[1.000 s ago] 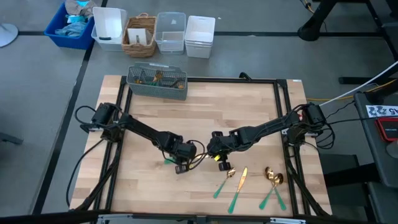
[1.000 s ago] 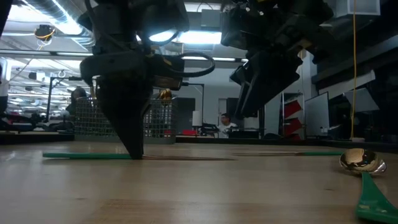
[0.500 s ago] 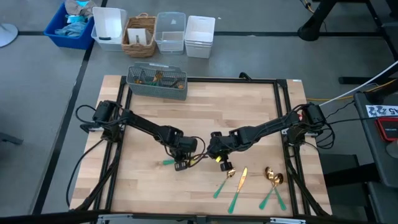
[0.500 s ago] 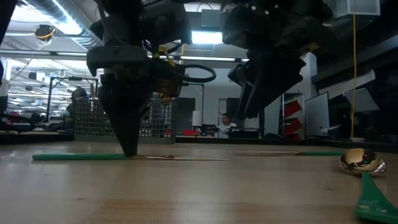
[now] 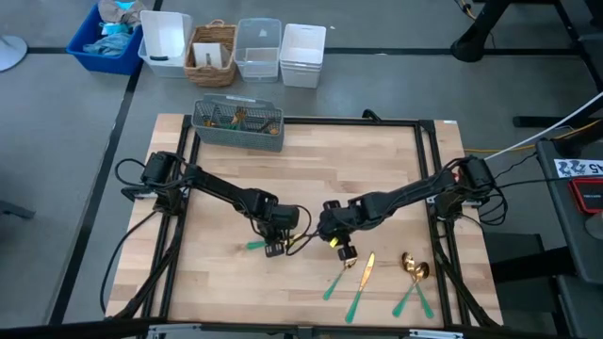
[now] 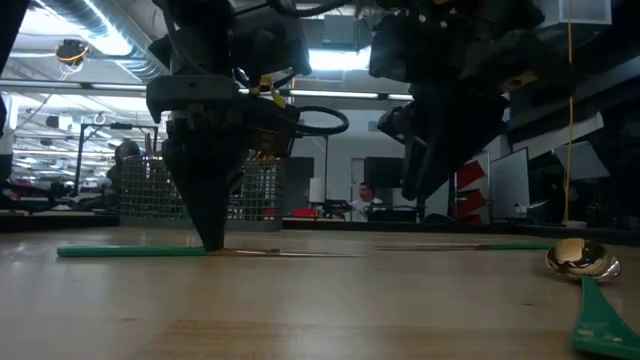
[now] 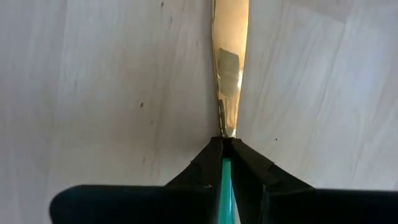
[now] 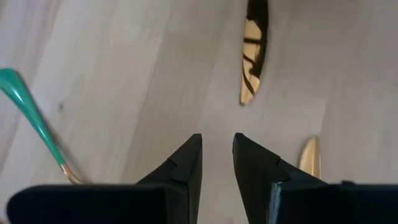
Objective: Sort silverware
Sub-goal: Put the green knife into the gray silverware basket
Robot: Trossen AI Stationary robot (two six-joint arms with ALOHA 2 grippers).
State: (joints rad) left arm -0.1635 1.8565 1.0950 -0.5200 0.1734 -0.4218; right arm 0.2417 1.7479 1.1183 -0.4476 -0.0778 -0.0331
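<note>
Left wrist view alone shows left fingers (image 7: 205, 163) pinching a knife (image 7: 229, 93); right fingers (image 8: 186, 163) spread.

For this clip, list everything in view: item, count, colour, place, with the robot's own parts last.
Gold-bladed, teal-handled knife: one, flat on the table, pinched at its handle by the left gripper.
Loose gold and teal silverware: at least four pieces, near the table's front edge on the right arm's side.
Grey wire-mesh caddy: one, at the table's back edge, holding some cutlery.
Storage bins: one blue, one wicker, three pale, on the floor behind the table.
Wooden table: one, light wood.
Left gripper: shut on the knife.
Right gripper: open, above the table, holding nothing.
</note>
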